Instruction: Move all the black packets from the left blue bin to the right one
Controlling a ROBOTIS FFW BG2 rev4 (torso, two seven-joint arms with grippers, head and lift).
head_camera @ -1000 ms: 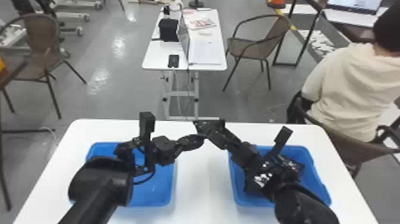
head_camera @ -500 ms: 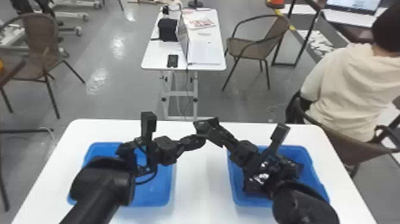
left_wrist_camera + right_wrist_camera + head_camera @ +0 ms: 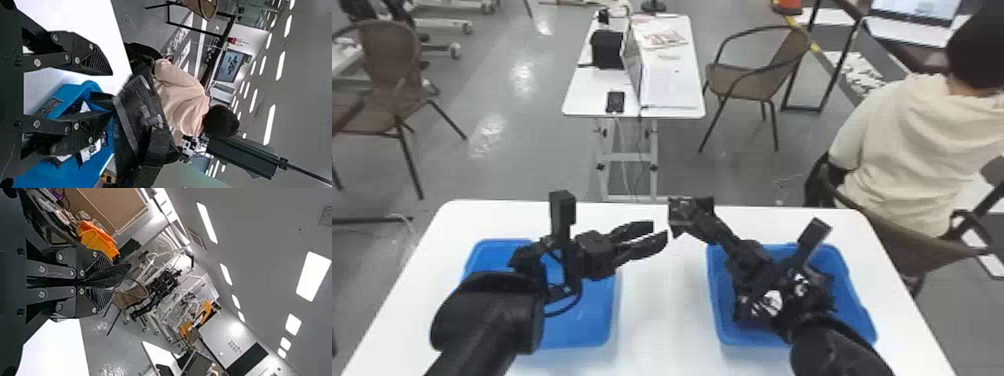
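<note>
Left end effector [image 3: 658, 231]: fingers parted since earlier frame, now spread. Right end effector [image 3: 704, 219]: fingers pinching black packet [image 3: 683, 211]. Packet position: at right fingertips, just beyond left fingertips, over far part of counter [image 3: 662, 320]. Right blue bin [image 3: 849, 312]: further black packets [image 3: 766, 302] inside, partly behind right arm. Left blue bin [image 3: 588, 320]: on counter, partly behind left arm.

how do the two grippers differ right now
The left gripper is open and empty, while the right gripper is shut on a black packet. The left gripper points rightward; the right gripper points leftward and away from the robot. Both are black with two fingers.
</note>
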